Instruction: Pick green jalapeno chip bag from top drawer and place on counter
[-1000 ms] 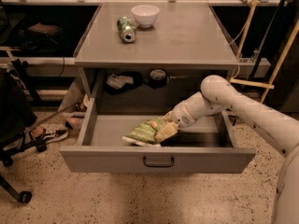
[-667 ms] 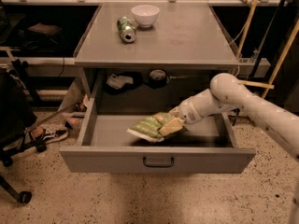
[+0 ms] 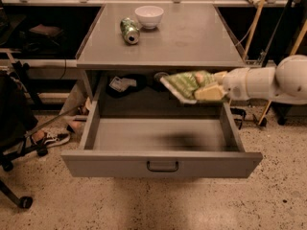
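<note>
Your end effector (image 3: 204, 86) is clenched on the green jalapeno chip bag (image 3: 183, 83). One pale finger (image 3: 209, 94) sits on one side of the bag's right end and the other presses on it from the opposite side, so the bag is pinched between them. The bag hangs in the air, lying almost flat with its left end a little higher. It is up above the open top drawer (image 3: 120, 163), right in front of the front edge of the surface (image 3: 192, 37), and it touches neither of them. The white arm (image 3: 261, 83) reaches in from the right side. A soft dark shadow (image 3: 180, 140) lies on the drawer floor under the bag. The drawer is pulled far out, and you can see its dark handle (image 3: 162, 166) on the front. A moment ago the bag was low down inside the drawer, close to the floor, with the end effector already on it. Now the bag has come up and out of the drawer, and it has moved a bit to the right. The white bowl (image 3: 149, 16) and the crushed can (image 3: 129, 30) have stayed side by side at the back of the surface.
</note>
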{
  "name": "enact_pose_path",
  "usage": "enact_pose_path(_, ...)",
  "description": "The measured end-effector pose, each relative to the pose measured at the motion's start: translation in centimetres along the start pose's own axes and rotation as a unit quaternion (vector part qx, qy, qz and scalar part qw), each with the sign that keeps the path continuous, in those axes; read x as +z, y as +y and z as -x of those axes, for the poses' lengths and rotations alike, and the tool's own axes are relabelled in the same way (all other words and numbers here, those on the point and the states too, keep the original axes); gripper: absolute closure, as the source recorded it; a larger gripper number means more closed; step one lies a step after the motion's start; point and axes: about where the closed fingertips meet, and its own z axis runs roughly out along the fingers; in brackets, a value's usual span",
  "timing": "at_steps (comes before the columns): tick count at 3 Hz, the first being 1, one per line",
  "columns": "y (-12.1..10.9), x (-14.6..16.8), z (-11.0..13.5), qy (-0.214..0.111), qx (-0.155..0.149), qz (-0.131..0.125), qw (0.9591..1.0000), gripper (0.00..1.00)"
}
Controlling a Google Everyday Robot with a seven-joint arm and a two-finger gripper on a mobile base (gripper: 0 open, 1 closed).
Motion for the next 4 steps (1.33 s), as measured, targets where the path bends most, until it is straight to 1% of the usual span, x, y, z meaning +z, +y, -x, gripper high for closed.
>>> enact_pose_path(1, -4.0, -5.3, 6.7, -0.030, -0.018, -0.067, 0.9971, 1.00)
enact_pose_path(2, -6.4, -7.4, 14.0, -0.023, -0.042, -0.094, 0.9944, 1.00)
enact_pose_path(3, -7.3, -6.1, 19.4, 0.018, -0.061, -0.096, 0.9934, 1.00)
enact_pose_path(4, -8.8, -0.9, 20.4, 0.076, -0.044, -0.090, 0.9921, 1.00)
